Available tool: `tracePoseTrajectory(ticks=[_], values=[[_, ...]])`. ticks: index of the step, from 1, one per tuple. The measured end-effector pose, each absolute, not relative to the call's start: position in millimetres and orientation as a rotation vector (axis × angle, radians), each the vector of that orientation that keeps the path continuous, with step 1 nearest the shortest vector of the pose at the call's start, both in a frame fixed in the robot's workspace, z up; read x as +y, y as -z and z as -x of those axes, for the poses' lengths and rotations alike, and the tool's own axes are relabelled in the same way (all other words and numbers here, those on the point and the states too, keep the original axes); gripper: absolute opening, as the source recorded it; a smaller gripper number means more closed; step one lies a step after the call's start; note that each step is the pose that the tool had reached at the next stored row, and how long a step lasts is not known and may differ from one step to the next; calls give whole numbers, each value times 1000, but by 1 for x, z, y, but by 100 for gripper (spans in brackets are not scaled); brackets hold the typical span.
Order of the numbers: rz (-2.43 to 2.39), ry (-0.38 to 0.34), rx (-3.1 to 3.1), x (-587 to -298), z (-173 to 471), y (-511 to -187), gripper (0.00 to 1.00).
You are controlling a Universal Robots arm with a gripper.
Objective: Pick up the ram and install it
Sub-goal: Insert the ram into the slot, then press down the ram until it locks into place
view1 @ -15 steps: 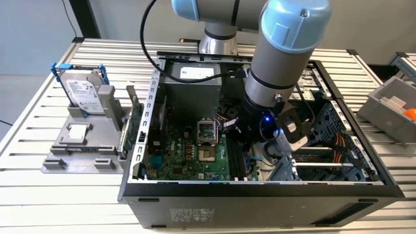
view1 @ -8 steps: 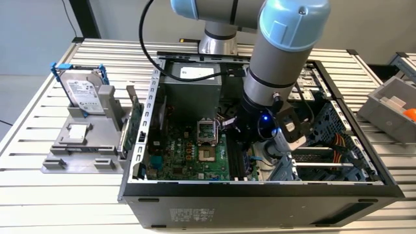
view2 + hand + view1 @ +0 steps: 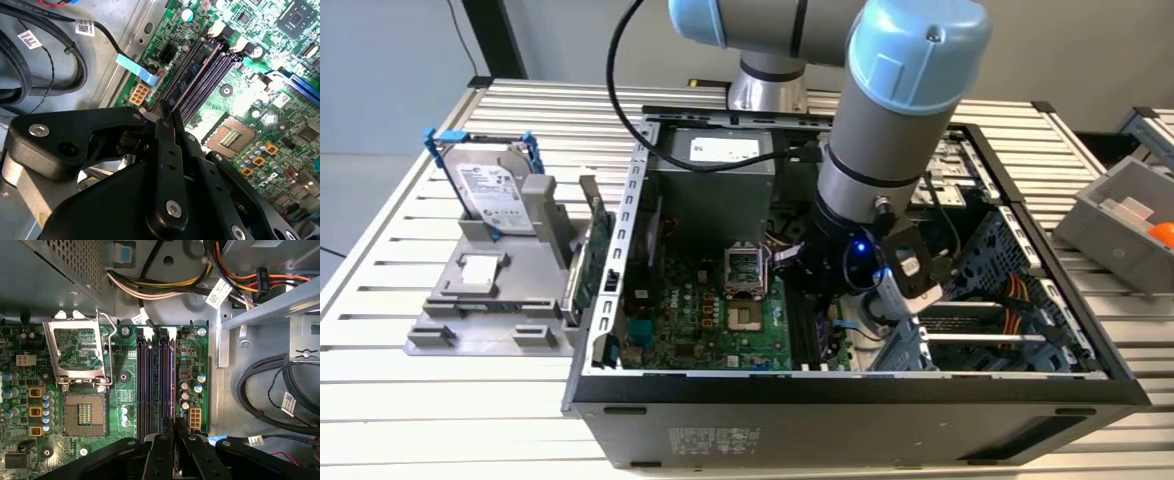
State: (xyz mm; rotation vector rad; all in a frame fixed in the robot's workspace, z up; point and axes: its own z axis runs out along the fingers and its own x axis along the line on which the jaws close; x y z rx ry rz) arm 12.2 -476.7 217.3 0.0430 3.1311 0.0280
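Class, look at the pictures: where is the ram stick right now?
The ram stands on edge over the motherboard's memory slots, pinched between the gripper fingers, inside the open computer case beside the CPU socket.

exterior view overlooks the open computer case [image 3: 854, 385]; both wrist views close above its motherboard [image 3: 125, 355].

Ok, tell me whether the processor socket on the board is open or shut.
Open. In the first wrist view the metal lid is swung back, leaving the socket bare.
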Motion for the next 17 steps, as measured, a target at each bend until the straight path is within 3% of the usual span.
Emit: tracePoseTrajectory(ticks=[17], values=[[-43, -28, 3131, -477, -12, -213, 0]])
